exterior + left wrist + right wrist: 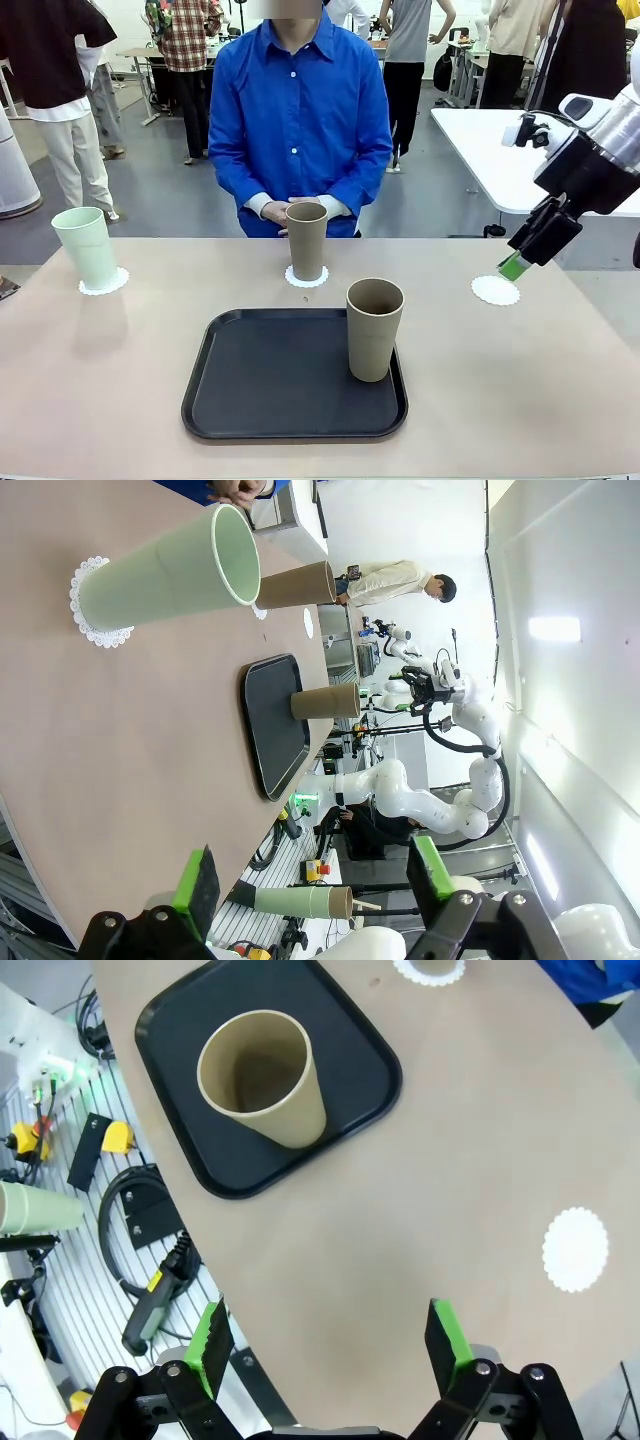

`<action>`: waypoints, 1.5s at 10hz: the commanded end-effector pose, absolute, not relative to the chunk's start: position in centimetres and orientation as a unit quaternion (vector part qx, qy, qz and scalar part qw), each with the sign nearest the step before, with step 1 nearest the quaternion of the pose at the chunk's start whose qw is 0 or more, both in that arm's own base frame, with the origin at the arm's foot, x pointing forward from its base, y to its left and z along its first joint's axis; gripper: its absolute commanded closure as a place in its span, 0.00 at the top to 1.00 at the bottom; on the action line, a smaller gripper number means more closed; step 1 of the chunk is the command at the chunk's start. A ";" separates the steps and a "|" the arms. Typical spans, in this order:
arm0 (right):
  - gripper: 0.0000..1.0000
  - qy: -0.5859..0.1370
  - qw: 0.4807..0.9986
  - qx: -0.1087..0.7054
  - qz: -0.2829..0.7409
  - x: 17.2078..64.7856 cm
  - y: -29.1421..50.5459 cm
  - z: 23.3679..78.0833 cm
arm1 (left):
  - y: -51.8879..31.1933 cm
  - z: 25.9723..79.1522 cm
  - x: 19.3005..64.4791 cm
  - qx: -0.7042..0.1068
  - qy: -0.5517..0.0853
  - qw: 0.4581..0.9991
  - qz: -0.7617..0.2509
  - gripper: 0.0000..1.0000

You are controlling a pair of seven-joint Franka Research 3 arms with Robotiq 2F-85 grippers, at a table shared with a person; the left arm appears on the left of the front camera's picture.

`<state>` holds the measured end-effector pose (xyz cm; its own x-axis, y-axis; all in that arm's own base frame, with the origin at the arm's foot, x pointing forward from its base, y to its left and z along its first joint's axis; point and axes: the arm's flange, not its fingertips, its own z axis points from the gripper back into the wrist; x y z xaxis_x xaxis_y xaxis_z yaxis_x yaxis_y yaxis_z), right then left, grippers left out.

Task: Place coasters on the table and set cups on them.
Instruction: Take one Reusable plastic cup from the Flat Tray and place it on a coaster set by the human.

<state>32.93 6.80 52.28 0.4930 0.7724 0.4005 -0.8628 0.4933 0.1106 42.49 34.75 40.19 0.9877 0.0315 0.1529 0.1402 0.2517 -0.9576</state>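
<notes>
On the beige table (110, 380), a mint green cup (85, 247) stands on a lacy white coaster (104, 283) at the far left. A tan cup (306, 240) stands on a second coaster (306, 278) at the far middle. Another tan cup (373, 328) stands on the black tray's (270, 385) right side. A third coaster (496, 290) lies bare at the right. Just above and right of it hangs my right gripper (515, 265), open and holding nothing (330, 1345). My left gripper (312, 880) is open and holding nothing, looking along the table at the mint cup (170, 575).
The person in a blue shirt (300, 110) stands at the far edge with hands clasped behind the middle cup. A white table (490, 150) stands beyond at the right. Below the near table edge lie cables and gear (120, 1210).
</notes>
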 end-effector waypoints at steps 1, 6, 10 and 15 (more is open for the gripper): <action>1.00 -0.149 0.851 0.150 0.480 33.0 6.8 52.1 | 34.8 40.3 42.4 -0.609 -0.070 0.789 -0.033 1.00; 1.00 -0.311 0.705 0.375 0.515 39.3 3.3 45.3 | 34.8 40.3 42.4 -0.609 -0.070 0.789 -0.033 1.00; 1.00 -0.331 0.604 0.398 0.606 39.3 2.8 40.7 | 34.8 40.3 42.4 -0.609 -0.070 0.789 -0.033 1.00; 1.00 -0.336 0.607 0.403 0.596 38.3 3.2 40.3 | 34.8 40.3 42.4 -0.609 -0.070 0.789 -0.033 1.00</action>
